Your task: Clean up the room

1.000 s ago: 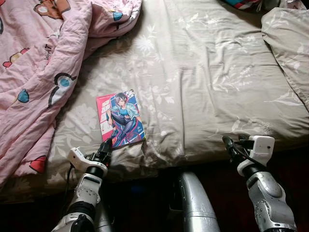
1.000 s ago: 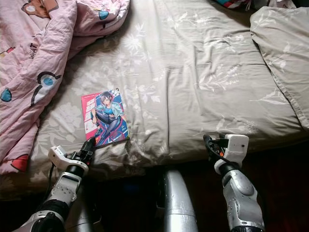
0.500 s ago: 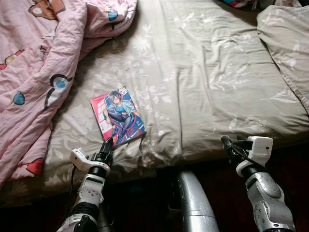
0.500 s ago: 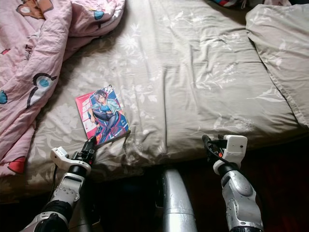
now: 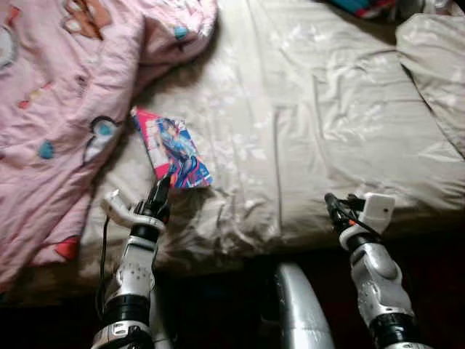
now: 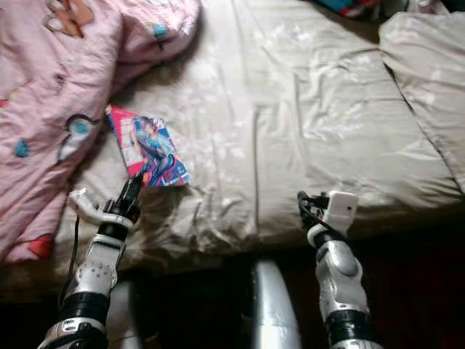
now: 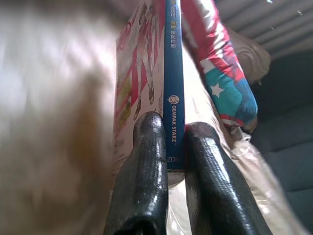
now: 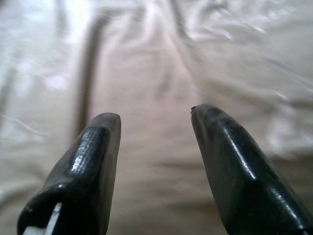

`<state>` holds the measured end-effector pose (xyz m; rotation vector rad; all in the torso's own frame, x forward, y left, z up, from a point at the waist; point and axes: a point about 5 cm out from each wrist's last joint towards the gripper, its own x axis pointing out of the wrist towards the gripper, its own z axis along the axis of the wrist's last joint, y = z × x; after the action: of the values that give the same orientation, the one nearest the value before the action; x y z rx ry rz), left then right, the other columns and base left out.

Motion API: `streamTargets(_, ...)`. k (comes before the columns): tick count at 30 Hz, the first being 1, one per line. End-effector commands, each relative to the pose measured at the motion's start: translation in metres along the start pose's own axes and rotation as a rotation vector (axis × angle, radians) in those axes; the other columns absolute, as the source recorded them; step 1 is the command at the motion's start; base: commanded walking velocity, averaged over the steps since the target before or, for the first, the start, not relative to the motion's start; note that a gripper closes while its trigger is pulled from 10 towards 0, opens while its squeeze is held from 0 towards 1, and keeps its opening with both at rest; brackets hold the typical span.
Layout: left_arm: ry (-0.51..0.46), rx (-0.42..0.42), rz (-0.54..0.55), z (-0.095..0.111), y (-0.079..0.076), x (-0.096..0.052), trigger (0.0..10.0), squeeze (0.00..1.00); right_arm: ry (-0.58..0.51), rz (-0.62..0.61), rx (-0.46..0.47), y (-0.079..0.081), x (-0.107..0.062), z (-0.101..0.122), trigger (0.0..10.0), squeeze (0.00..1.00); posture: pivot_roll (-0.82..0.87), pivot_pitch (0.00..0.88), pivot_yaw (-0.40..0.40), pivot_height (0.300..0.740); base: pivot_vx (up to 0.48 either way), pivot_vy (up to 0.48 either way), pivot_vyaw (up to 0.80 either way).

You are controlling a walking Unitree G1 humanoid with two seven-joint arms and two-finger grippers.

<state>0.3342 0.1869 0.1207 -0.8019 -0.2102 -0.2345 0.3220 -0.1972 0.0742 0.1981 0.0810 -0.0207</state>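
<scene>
Beige floral sheets cover the bed (image 5: 341, 145) you are facing, and its near edge runs just beyond both of your arms. Nearest you on the left, your left pincer (image 5: 161, 190) is clamped on the lower edge of the comic book (image 5: 173, 149); in the left wrist view its two black fingers (image 7: 144, 166) press either side of the blue spine, so you have the book edge-on and not flat by its cover. That grip looks chosen because a thin book lying on soft bedding offers little else to take hold of, and pinching the spine end lets the rest tip up off the sheet. The book reaches away from the pincer, its far end close against the pink quilt (image 5: 58, 109), and it seems to be partly raised, though blur makes the tilt hard to judge.

On your right, the right pincer (image 5: 336, 209) hovers at the mattress edge with its fingers apart and nothing between them, well apart from the book.

Farther back, the quilt lies bunched over the left of the bed, and a pillow (image 5: 436, 80) in matching beige sits at the far right.
</scene>
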Motion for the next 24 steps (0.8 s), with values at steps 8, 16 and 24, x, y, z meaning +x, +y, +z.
streamTargets(8, 0.13, 0.432, 0.035, 0.009, 0.006, -0.022, 10.0, 0.0, 0.01, -0.041, -0.008, 0.002, -0.008, -0.019, 10.0, 0.0, -0.08, 0.017, 0.057, 0.592, 0.0, 0.0, 0.0)
streamTargets(16, 0.216, 0.633, 0.175, 0.003, 0.031, -0.046, 10.0, 0.0, 0.067, -0.071, -0.011, -0.007, -0.014, -0.035, 10.0, 0.0, -0.06, 0.0, 0.064, 0.592, 0.0, 0.0, 0.0)
streamTargets(24, 0.291, 0.766, 0.238, -0.011, 0.04, -0.058, 10.0, 0.0, 0.071, -0.084, -0.011, -0.013, -0.014, -0.038, 10.0, 0.0, -0.06, 0.0, 0.061, 0.617, 0.0, 0.0, 0.0)
